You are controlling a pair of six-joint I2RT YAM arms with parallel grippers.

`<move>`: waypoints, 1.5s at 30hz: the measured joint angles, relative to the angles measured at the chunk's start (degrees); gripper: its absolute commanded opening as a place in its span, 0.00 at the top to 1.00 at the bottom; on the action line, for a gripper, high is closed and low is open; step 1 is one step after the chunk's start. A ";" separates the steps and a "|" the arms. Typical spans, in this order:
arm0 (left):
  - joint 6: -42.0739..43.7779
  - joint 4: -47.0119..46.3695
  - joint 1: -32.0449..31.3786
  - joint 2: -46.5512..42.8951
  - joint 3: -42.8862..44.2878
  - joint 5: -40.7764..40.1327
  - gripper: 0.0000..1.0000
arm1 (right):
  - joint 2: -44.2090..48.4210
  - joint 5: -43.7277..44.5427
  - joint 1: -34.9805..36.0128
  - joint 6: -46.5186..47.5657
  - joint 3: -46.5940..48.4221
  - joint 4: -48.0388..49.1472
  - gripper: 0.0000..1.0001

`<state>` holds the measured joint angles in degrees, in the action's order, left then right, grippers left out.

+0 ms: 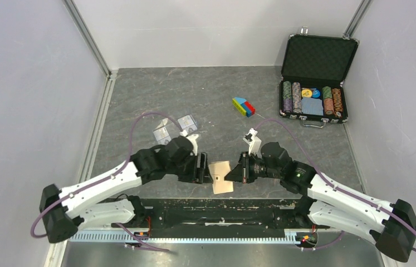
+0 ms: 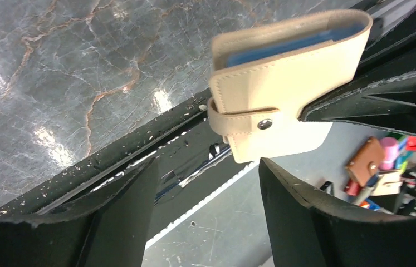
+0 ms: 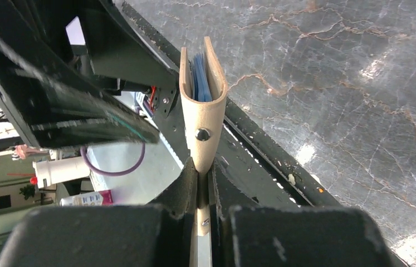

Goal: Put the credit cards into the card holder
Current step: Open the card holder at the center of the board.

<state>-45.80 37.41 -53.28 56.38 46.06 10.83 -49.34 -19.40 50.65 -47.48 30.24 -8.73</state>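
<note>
Overhead, both arms reach toward each other low in the frame, just above their bases. The card holder [image 1: 220, 177] hangs between them, lifted off the surface, probably so that either tool can work on it. The right tool [image 1: 232, 175] meets its right edge and the left tool [image 1: 204, 168] sits just beside its left edge. The credit cards [image 1: 162, 133] lie flat on the surface just above the left arm's wrist in the frame, well apart from the holder and untouched.

Next, the left wrist view shows the left tool standing wide, its two dark fingers spread at the bottom of the frame with nothing between them. The holder sits beyond the fingertips, upper right. Its strap is fastened at the snap button [image 2: 265, 124], so I judge that it must be opened before any card can go in.

Finally, the right wrist view shows the holder edge-on at centre, with blue pocket panels [image 3: 199, 78] peeking from its far end. The right tool is narrow, clamped on the near end of the holder. That grip alone keeps it aloft and steady.
</note>
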 measured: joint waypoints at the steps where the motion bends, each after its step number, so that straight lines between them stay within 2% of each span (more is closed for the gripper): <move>1: -0.22 0.66 -2.03 1.88 1.14 -1.90 0.29 | 0.00 0.33 0.00 -0.04 0.00 -0.24 1.00; 5: -0.66 1.88 -8.46 9.01 6.12 -7.78 0.36 | -0.26 1.53 0.00 -0.09 0.00 -0.68 1.00; 8: -0.85 1.73 -11.82 14.01 9.88 -10.80 0.51 | -0.39 1.55 0.02 -0.31 0.00 -1.05 1.00; 10: -1.16 1.75 -12.98 16.41 11.34 -12.24 0.55 | -0.42 1.55 0.00 -0.44 0.00 -1.29 1.00; 20: -2.89 2.84 -14.36 19.80 13.14 -18.45 0.57 | -0.74 2.73 -0.15 -0.39 -0.15 -2.40 1.00; 21: -2.91 2.91 -14.38 19.98 13.27 -18.69 0.61 | -0.76 2.80 -0.17 -0.35 -0.15 -2.32 1.00; 23: -3.02 2.91 -14.38 20.46 13.51 -19.15 0.75 | -0.98 2.86 -0.22 -0.24 -0.15 -2.14 1.00; 26: -3.50 2.62 -14.58 21.64 14.01 -19.63 0.81 | -1.53 3.02 -0.26 0.02 -0.33 -1.84 1.00; 34: -5.29 2.78 -13.53 23.34 14.67 -20.50 0.79 | -1.75 3.98 -0.42 0.46 -1.11 -0.79 1.00; 42: -5.27 4.04 -5.99 23.02 12.50 -22.69 0.75 | -1.22 1.31 -0.07 0.61 -1.11 -2.80 1.00; 44: -5.27 4.07 -4.26 21.97 10.32 -22.49 0.71 | -1.18 1.05 -0.02 0.61 -1.11 -3.19 1.00; 45: -5.27 4.04 -3.69 21.24 9.18 -22.18 0.65 | -1.09 0.98 -0.02 0.63 -1.11 -3.34 1.00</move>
<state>-51.07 41.45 -56.97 77.62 55.24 -11.35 -50.43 -18.41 50.63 -46.85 29.12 -12.08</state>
